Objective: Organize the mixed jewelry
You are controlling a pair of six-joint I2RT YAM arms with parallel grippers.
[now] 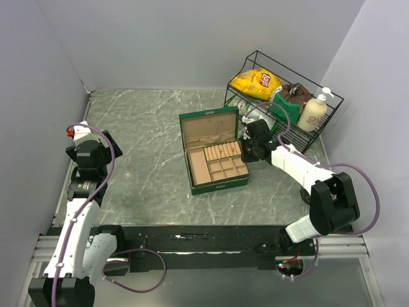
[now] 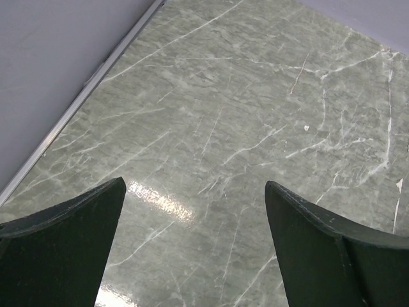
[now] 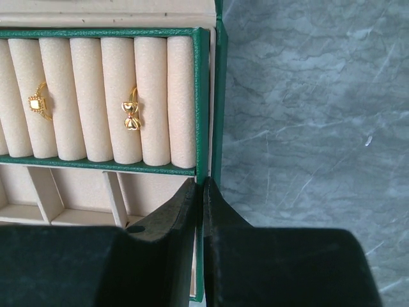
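The green box [image 1: 214, 153] stands open mid-table, with its lid up and tan compartments inside. In the right wrist view its cream ring rolls hold two small gold rings: a square-topped one [image 3: 38, 102] and a bow-shaped one [image 3: 131, 112]. No silvery chains or bangle show in any view. My right gripper [image 3: 199, 185] is shut on the box's green right wall [image 3: 203, 96], one finger inside and one outside; it also shows in the top view [image 1: 246, 152]. My left gripper [image 2: 195, 192] is open and empty over bare marble near the left wall; it also shows in the top view [image 1: 80, 135].
A black wire rack [image 1: 332, 121] at the back right holds a yellow chip bag [image 1: 259, 82], a pump bottle [image 1: 313, 112] and a green bag [image 1: 284, 109]. Grey walls close in the table on the left, back and right.
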